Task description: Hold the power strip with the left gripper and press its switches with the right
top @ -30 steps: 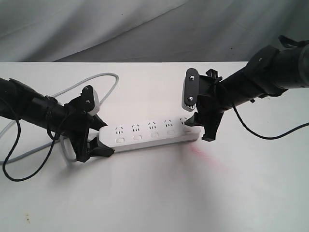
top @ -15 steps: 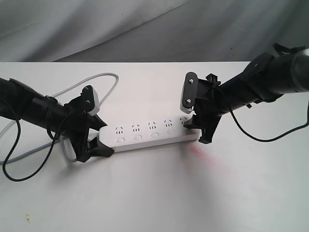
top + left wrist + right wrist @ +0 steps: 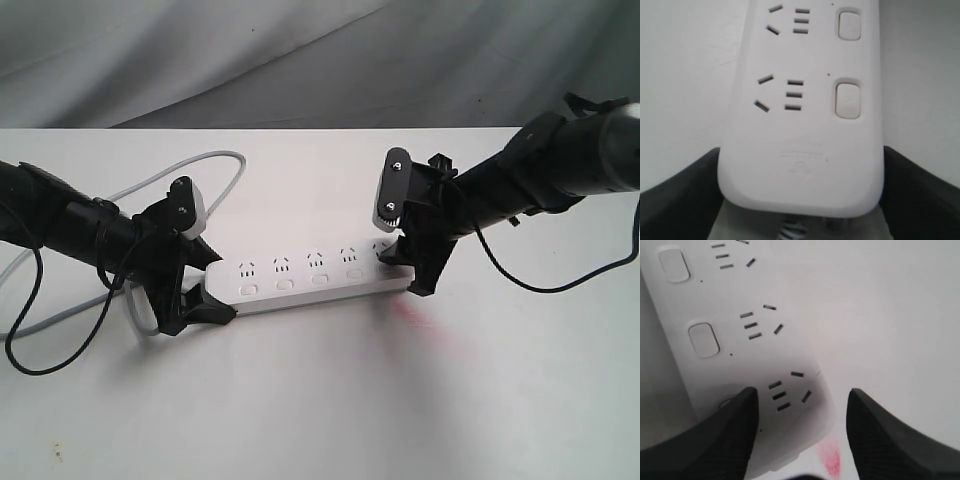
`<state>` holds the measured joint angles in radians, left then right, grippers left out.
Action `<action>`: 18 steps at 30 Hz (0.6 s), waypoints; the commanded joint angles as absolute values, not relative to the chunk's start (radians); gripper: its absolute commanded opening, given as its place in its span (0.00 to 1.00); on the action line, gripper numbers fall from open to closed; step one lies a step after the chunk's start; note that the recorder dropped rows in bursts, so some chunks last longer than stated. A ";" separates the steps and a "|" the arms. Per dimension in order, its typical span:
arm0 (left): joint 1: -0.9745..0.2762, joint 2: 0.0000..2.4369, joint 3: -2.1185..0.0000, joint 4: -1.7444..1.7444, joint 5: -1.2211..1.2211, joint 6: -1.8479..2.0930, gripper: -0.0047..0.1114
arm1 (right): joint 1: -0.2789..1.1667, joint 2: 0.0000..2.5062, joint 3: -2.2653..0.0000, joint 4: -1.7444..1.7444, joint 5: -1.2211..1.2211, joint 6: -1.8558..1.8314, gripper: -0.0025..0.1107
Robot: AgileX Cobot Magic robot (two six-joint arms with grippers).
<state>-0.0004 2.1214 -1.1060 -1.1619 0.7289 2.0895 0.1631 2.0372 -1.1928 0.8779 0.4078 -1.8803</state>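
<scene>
The white power strip (image 3: 310, 277) lies across the table's middle, and its grey cord (image 3: 205, 158) loops off to the back left. My left gripper (image 3: 222, 285) is shut on the strip's cord end, a black finger (image 3: 682, 200) against each long side of the power strip (image 3: 800, 150). My right gripper (image 3: 410, 270) stands open over the other end. One of its fingers (image 3: 715, 435) rests over the last of the switches (image 3: 725, 402), and whether it presses cannot be told. The other finger (image 3: 890, 435) hangs beside the strip over the table. Other switches (image 3: 703, 340) (image 3: 848, 100) show uncovered.
A faint red smear (image 3: 415, 318) marks the white table (image 3: 330, 400) just in front of the strip's right end. A thin black cable (image 3: 40, 340) loops under the left arm, and another (image 3: 540, 285) hangs from the right arm. Grey cloth (image 3: 300, 60) backs the table.
My right gripper has shifted slightly down onto the strip's right end while its arm sank a little. The left gripper and the strip have stayed still.
</scene>
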 commanded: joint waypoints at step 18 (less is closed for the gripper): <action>-0.005 2.123 -1.111 -1.164 0.734 2.093 0.49 | 0.161 2.081 -1.150 0.855 0.458 -1.879 0.47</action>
<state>-0.0004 2.1214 -1.1060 -1.1619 0.7289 2.0912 0.1611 2.0428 -1.1893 0.8844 0.4154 -1.8744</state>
